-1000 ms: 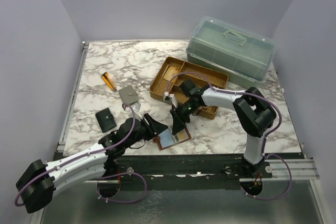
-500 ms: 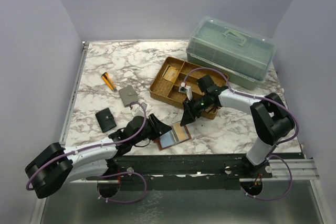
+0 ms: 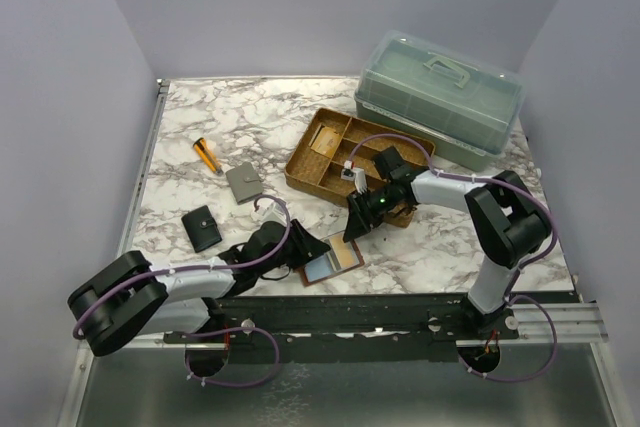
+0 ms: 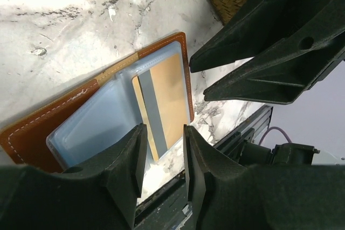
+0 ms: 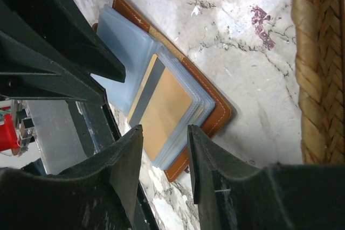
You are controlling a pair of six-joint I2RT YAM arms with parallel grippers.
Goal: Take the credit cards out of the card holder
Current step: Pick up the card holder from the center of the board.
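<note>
**Operator:** Right wrist view first. How do my fingers stand?

**Spotter:** Your right gripper (image 5: 164, 133) is part open and holds nothing. Straight ahead, framed in its gap, lies a gold credit card (image 5: 168, 110). It is tucked into a clear sleeve of the open card holder (image 5: 220, 112). The holder lies flat on the marble table (image 5: 242, 36), near the woven tray (image 5: 318, 52).

**Operator:** Which way does the card run?

**Spotter:** Its grey stripe, and so its long axis, runs roughly in line with your fingers, a little slanted. You would meet a short end first, I judge.

**Operator:** And my other arm?

**Spotter:** Your left gripper (image 4: 163, 133) is part open too, and empty, low over the pale-blue sleeve half. I cannot tell whether it touches the sleeve. It also frames the card. From above, though, the card's half lies toward your right arm. So I'd reckon the right is better placed for the pull, and the left for pinning the leather.
</note>
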